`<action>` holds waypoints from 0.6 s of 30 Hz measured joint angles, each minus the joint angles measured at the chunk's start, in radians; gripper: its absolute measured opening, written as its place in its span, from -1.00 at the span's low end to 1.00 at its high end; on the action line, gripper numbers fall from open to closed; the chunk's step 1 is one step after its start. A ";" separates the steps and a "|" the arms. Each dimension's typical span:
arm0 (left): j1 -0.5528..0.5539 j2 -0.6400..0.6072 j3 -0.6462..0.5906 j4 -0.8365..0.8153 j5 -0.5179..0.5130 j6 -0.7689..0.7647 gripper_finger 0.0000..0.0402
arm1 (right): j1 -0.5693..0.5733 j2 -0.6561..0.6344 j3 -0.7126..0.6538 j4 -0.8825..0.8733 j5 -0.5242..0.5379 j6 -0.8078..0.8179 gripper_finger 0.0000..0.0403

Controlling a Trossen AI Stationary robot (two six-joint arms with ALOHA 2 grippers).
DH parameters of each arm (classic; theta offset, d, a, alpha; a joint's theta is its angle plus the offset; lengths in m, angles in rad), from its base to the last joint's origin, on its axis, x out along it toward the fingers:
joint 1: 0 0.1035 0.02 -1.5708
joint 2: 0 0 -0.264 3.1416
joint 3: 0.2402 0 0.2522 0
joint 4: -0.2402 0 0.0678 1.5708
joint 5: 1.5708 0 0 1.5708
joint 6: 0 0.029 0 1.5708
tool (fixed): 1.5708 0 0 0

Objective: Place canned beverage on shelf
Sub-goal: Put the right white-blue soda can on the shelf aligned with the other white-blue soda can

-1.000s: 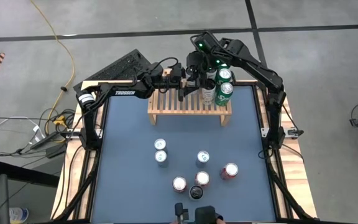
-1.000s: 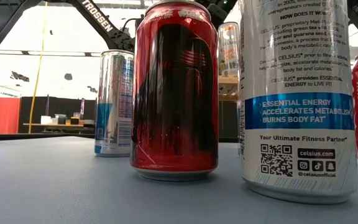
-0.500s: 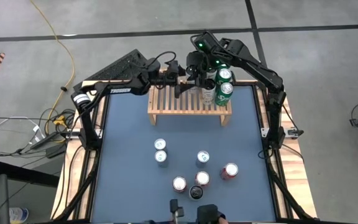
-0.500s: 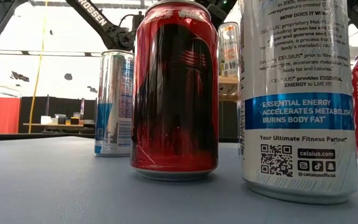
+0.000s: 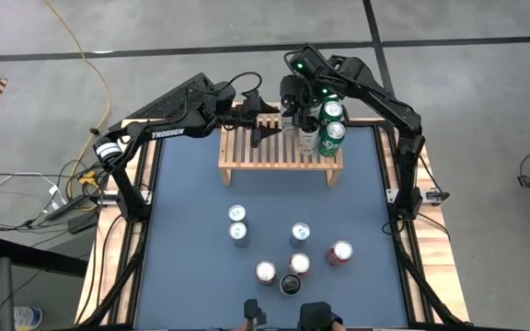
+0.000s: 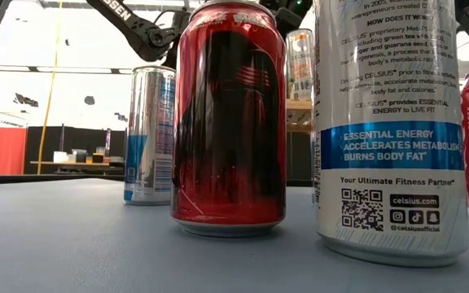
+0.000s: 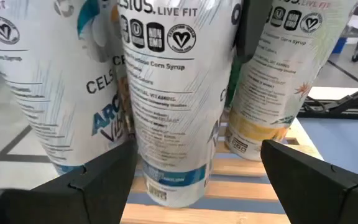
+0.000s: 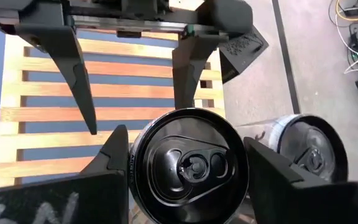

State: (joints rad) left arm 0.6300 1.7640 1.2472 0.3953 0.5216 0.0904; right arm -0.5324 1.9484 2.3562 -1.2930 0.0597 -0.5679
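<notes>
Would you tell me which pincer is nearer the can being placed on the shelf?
Right. The right pincer straddles the can from above; the left pincer, open, sits just beside it over the shelf.

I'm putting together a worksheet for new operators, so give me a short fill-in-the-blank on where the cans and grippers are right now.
1. The right gripper is closed on the top of a can standing on the ____.
2. The left gripper is ____, its fingers apart on either side of that can without touching it.
3. The number of cans on the shelf is ____.
4. The number of cans on the blue table in front of the shelf is ____.

Missing words: shelf; open; at least five; seven
</notes>
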 joint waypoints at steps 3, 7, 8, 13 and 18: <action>-0.001 0.000 0.000 -0.004 -0.012 -0.001 0.63 | -0.009 -0.007 0.000 -0.009 0.000 0.018 -0.05; -0.002 0.000 0.000 -0.001 -0.014 -0.001 0.63 | -0.016 -0.010 -0.001 -0.011 0.000 0.018 -0.05; -0.002 0.001 0.000 -0.002 -0.017 0.000 0.63 | -0.017 -0.010 -0.001 -0.011 0.000 0.018 -0.05; -0.002 0.001 0.000 -0.001 -0.052 0.003 0.63 | -0.019 -0.010 -0.001 -0.010 -0.006 0.017 0.03; -0.002 0.002 0.000 -0.001 -0.060 0.003 0.63 | -0.019 -0.010 -0.001 -0.010 -0.035 0.017 0.18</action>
State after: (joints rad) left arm 0.6281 1.7657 1.2472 0.3942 0.4620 0.0929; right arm -0.5514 1.9387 2.3550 -1.3033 0.0242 -0.5504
